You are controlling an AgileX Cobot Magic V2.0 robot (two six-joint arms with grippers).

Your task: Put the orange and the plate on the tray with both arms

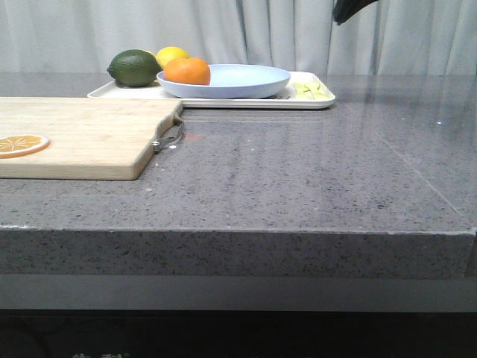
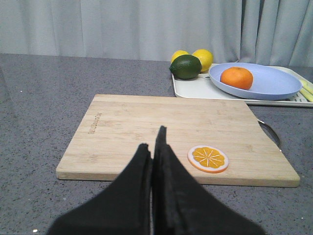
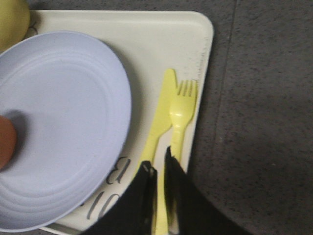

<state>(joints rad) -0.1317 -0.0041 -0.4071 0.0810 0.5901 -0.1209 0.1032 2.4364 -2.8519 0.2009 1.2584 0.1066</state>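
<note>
Closed left hand point(image 2: 155, 147) hovers over cutting board point(image 2: 171, 132), well short of orange point(image 2: 236, 78) on plate point(image 2: 274, 83).

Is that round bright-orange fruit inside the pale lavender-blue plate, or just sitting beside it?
Inside. The left wrist view shows the orange resting on the plate, within its rim, and the plate sits on the cream-white tray.

1. The left gripper point(image 2: 155, 147) has matte black fingers, broad at the base and narrowing to thin tips.
2. The right gripper point(image 3: 157, 166) has the same black, tapered, wedge-shaped fingers.
</note>
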